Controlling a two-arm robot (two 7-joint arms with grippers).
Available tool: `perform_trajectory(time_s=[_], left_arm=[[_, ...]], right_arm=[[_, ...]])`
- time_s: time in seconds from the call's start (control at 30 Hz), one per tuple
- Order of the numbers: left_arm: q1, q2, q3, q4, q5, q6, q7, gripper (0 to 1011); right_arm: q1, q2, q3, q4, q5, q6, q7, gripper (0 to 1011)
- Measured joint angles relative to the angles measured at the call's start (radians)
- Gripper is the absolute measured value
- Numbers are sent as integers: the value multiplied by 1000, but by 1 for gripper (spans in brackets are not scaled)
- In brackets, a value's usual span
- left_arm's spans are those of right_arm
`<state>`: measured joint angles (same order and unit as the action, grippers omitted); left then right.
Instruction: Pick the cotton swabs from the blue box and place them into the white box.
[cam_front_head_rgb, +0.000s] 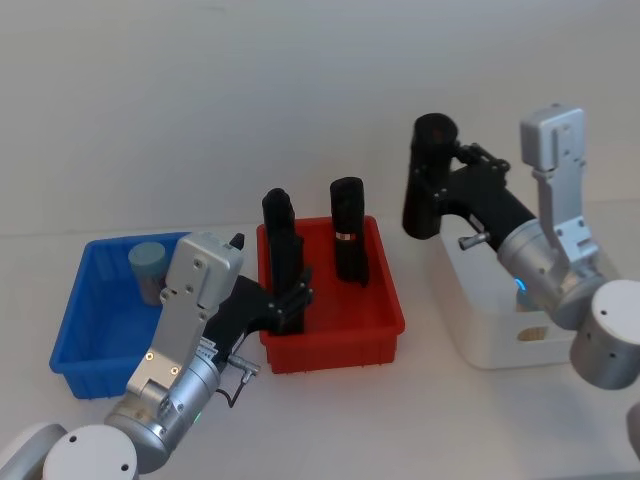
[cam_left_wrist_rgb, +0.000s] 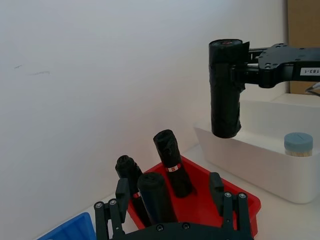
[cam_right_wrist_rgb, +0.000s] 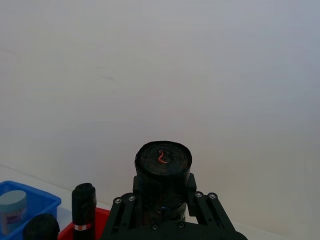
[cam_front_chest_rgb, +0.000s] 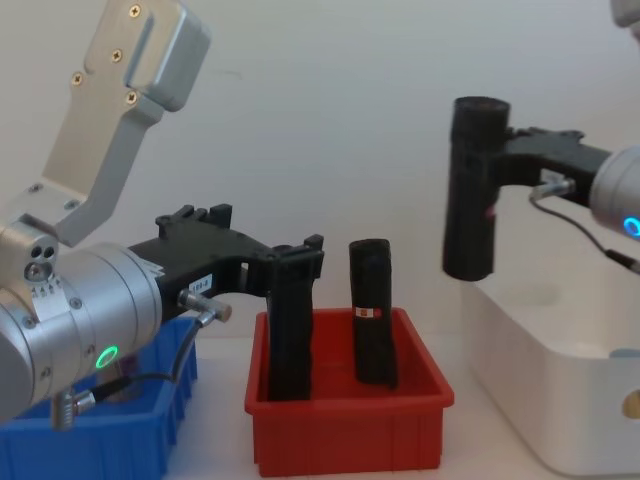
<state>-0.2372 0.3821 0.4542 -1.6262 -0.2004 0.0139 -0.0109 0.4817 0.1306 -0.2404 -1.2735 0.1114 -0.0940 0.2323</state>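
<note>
Closest to the chest camera, the left gripper (cam_front_chest_rgb: 290, 262) reaches over the red bin (cam_front_chest_rgb: 350, 435), its fingers open around an upright black block (cam_front_chest_rgb: 288, 340) at the bin's left side; a second block (cam_front_chest_rgb: 372, 325) leans mid-bin. From the head camera one jar of cotton swabs (cam_front_head_rgb: 149, 270) stands at the blue box's (cam_front_head_rgb: 85, 325) far side, half hidden behind the arm. Over the white box's (cam_front_head_rgb: 490, 345) far-left corner, the right gripper (cam_front_head_rgb: 432, 185) clamps a black block (cam_front_head_rgb: 428, 175) aloft. Another swab jar (cam_left_wrist_rgb: 298, 145) inside the white box shows from the left wrist camera.
</note>
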Motion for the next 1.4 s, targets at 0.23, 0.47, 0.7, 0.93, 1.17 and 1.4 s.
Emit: perform_trajectory(time_s=[0.23,0.47,0.7,0.93,1.17,1.4], left_arm=[[0,0,0,0,0,0,0,1004],[0,0,0,0,0,0,0,1004],[0,0,0,0,0,0,0,1004],[0,0,0,0,0,0,0,1004],[0,0,0,0,0,0,0,1004],[0,0,0,0,0,0,0,1004]], right_arm=[[-39,24,17,-72,-5,52,-64,465],[-72,43,30,-117,-7,102,-104,465],[-97,57,38,-138,-7,137,-117,465],[-108,63,42,-142,-2,153,-116,605],[-114,67,45,-142,4,157,-111,805],[-122,72,50,-150,15,148,-103,1000]])
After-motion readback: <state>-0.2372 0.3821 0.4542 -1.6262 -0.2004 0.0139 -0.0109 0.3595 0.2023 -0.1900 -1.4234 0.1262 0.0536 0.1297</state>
